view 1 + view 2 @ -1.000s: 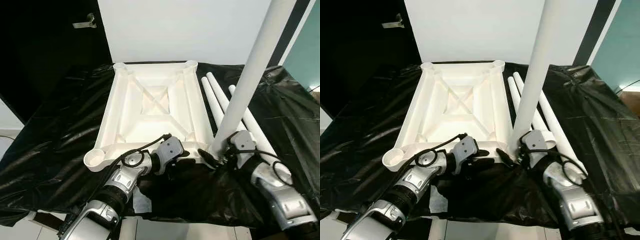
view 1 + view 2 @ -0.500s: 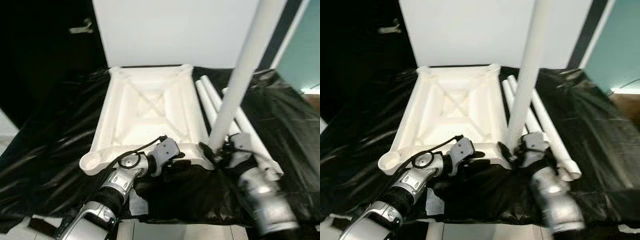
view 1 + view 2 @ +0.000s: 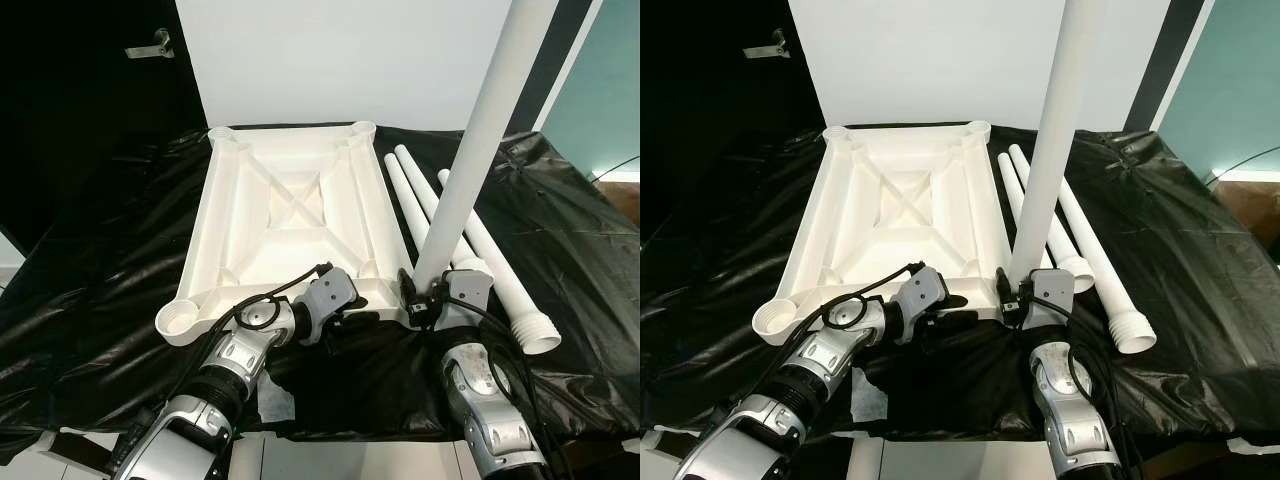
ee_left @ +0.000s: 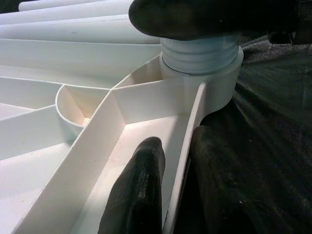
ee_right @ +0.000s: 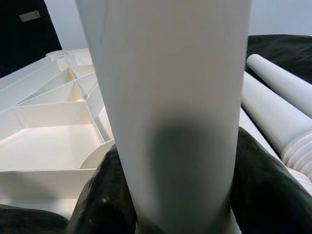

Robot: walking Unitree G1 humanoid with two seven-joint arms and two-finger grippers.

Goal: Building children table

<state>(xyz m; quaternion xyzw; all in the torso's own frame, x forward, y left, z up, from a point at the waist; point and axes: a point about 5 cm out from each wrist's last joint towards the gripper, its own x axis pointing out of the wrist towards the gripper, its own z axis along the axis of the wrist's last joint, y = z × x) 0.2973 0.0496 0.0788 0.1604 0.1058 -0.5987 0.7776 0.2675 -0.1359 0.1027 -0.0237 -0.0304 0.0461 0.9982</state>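
Upright, leg (image 3: 478, 150) in right pincer (image 3: 424, 298).

— From my station, both eye views read sharp and evenly lit from overhead; the white tabletop (image 3: 290, 225) is bright, nearly blown out at its centre.

— Agreed. I see sheen streaking the black plastic sheet (image 3: 100, 270), and the far left corner falls to deep shadow.

— On the right wrist view, the upright leg (image 5: 170, 112) sits too close, soft-focused, with a grey shadow near its base.
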